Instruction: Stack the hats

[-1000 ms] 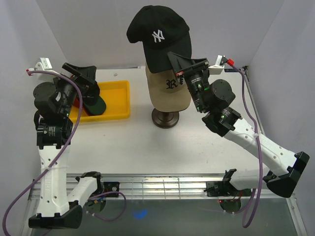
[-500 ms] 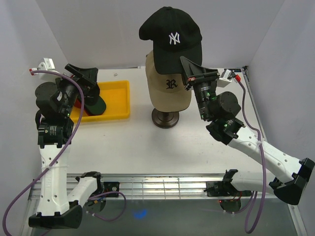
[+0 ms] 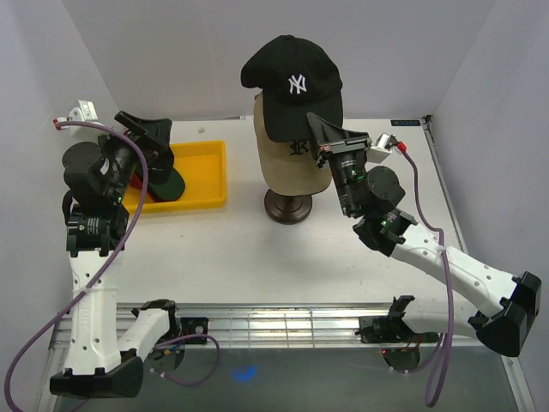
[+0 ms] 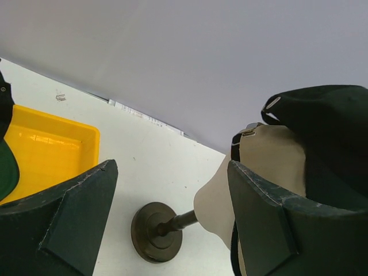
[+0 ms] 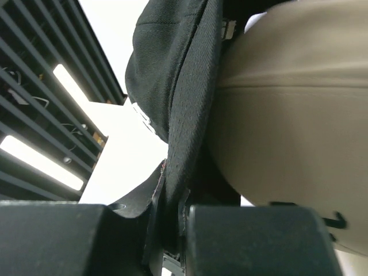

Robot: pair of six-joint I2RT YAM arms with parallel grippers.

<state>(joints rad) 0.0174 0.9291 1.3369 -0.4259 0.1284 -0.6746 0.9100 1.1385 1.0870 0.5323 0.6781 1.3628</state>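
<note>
the right gripper (image 3: 326, 144) is clamped on the brim of the black fabric baseball cap with the white ny logo (image 3: 292, 79); the right wrist view shows the brim edge pinched tight between the two fingers. the cap's crown lies up and away from that gripper, over the tan fabric cap (image 3: 290, 172) already on the mannequin head. its crown-to-brim axis runs back toward the right arm, and the logo faces the near edge, roughly in line with the tan cap's front. black fabric lies against the tan crown, but the cap looks tilted and probably not seated. the left gripper (image 4: 171, 169) hangs wide open and empty near the yellow plastic tray (image 3: 214, 172), where a dark green cap (image 3: 171, 182) waits.
</note>
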